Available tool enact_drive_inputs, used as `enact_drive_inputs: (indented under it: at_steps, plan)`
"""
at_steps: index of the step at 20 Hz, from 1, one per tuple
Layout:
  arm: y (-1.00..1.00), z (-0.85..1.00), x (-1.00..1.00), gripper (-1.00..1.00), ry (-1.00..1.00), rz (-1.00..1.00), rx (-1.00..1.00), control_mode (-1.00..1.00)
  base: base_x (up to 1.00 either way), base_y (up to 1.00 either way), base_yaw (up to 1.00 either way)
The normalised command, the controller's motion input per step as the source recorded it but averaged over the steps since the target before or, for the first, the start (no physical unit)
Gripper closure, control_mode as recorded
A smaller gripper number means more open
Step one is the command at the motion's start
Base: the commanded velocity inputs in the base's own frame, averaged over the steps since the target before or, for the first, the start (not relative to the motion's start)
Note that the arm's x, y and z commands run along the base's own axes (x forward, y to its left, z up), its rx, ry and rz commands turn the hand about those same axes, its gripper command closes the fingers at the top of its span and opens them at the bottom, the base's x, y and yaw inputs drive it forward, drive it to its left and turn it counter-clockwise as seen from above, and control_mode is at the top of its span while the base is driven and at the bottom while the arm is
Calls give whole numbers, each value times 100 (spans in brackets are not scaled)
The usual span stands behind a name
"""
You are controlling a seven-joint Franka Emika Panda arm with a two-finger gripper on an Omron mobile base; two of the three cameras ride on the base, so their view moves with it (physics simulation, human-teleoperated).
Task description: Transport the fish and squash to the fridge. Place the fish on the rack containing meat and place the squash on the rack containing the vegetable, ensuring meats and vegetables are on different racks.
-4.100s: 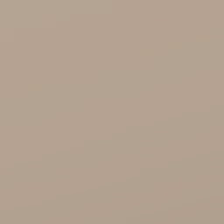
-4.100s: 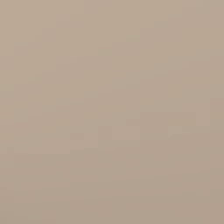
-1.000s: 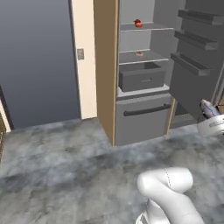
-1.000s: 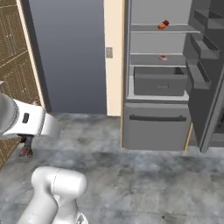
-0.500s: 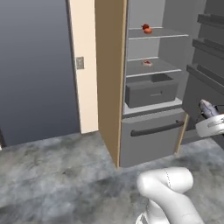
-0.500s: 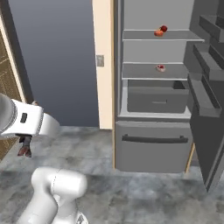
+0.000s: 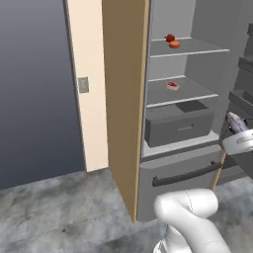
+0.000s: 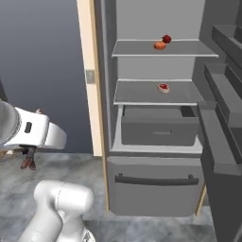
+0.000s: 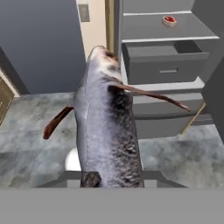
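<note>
In the hand view the fish [image 9: 107, 127], long and grey with thin reddish fins, stands up from my gripper [image 9: 111, 177], which is shut on its tail end. In the left base view the gripper [image 7: 230, 130] hangs at the right edge with the fish [image 7: 237, 122], level with the fridge's drawer bin. The fridge [image 7: 197, 59] stands open. On its top shelf the orange squash [image 8: 160, 45] lies right beside the dark red vegetable [image 8: 166, 38]. One shelf lower lies the meat [image 8: 163, 87], also seen as the meat [image 9: 169, 19].
Under the meat shelf sits a grey drawer bin [image 8: 158, 126], and below it a closed freezer drawer [image 8: 153, 186]. The open fridge door with its racks [image 8: 222, 137] stands on the right. A beige wall strip and a wooden side panel [image 7: 123, 99] flank the fridge on the left.
The whole picture has shifted: the base has driven closer to the open fridge, which now looms larger. The fish stays in the shut gripper.
</note>
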Motion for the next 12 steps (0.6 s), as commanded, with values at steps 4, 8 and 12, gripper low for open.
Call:
enact_drive_inputs:
  at_steps: [4, 8, 12]
  plan:
    - [0, 0, 0, 100, 0, 0, 0, 100, 84, -23, -3]
    - [0, 0, 0, 100, 0, 0, 0, 100, 85, -35, -16]
    - [0, 0, 0, 100, 0, 0, 0, 100, 47, -26, -26]
